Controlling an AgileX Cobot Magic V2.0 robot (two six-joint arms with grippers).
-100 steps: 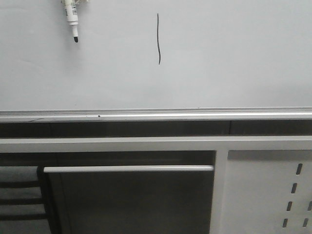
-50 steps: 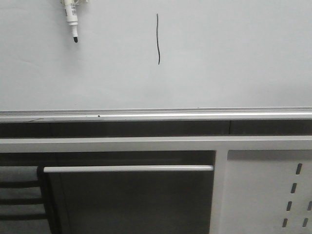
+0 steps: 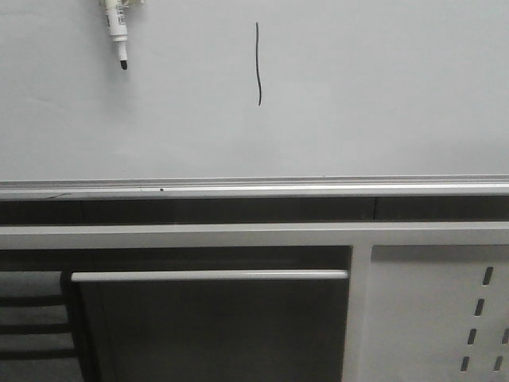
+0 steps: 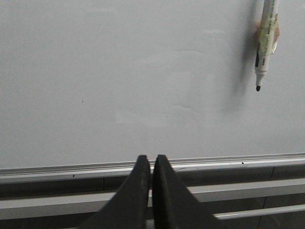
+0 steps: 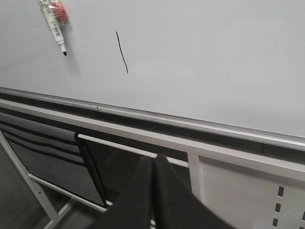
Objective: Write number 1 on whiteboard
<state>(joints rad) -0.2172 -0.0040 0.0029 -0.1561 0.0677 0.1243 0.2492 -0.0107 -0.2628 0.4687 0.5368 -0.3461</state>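
The whiteboard [image 3: 366, 103] fills the upper half of the front view, with its silver rail [image 3: 254, 189] along the lower edge. The number 1 [image 3: 258, 64] is a thin wavy black stroke near the top middle; it also shows in the right wrist view [image 5: 122, 52]. A white marker [image 3: 118, 32], tip down, hangs against the board at top left, apart from the stroke. My left gripper [image 4: 152, 158] is shut and empty, low in front of the rail. My right gripper [image 5: 155, 158] is shut and empty, below the board. Neither gripper shows in the front view.
Below the rail are a white frame bar [image 3: 254, 235], a dark opening with a white handle bar [image 3: 207, 275] and a white perforated cabinet panel [image 3: 437, 318] at the lower right. An orange-red thing [image 5: 59, 10] sits at the marker's barrel.
The marker has not moved at the top left. The stroke and both grippers look the same.
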